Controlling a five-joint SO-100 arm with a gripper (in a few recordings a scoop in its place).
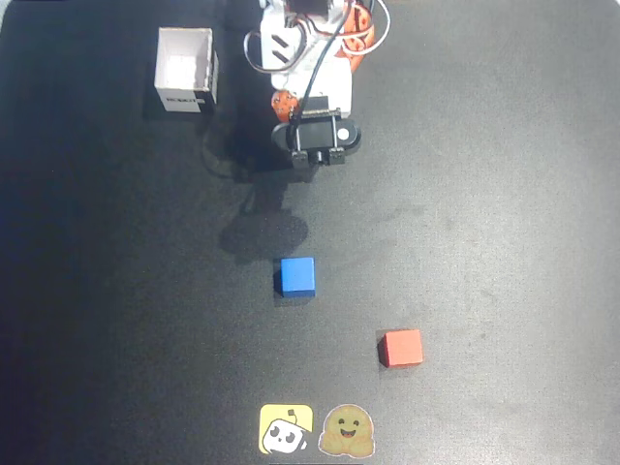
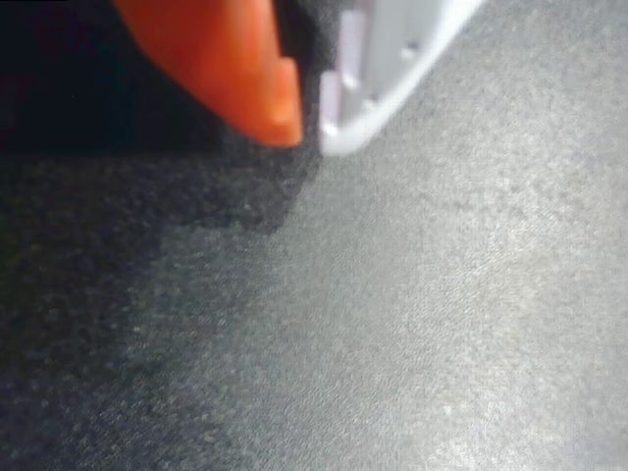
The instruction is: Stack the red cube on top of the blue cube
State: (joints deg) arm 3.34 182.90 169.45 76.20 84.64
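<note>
In the overhead view the blue cube (image 1: 297, 276) sits on the dark mat near the middle. The red cube (image 1: 401, 348) lies apart from it, lower and to the right. My gripper (image 1: 312, 155) is folded close to the arm's base at the top centre, well above both cubes. In the wrist view its orange finger (image 2: 245, 69) and white finger (image 2: 383, 69) meet at the tips, so the gripper (image 2: 309, 123) is shut with nothing between them, hovering over bare mat.
A white open box (image 1: 184, 70) stands at the upper left beside the arm's base. Two stickers, one yellow (image 1: 286, 429) and one brownish (image 1: 347, 431), lie flat at the bottom edge. The dark mat (image 1: 504, 194) spreads wide around the cubes.
</note>
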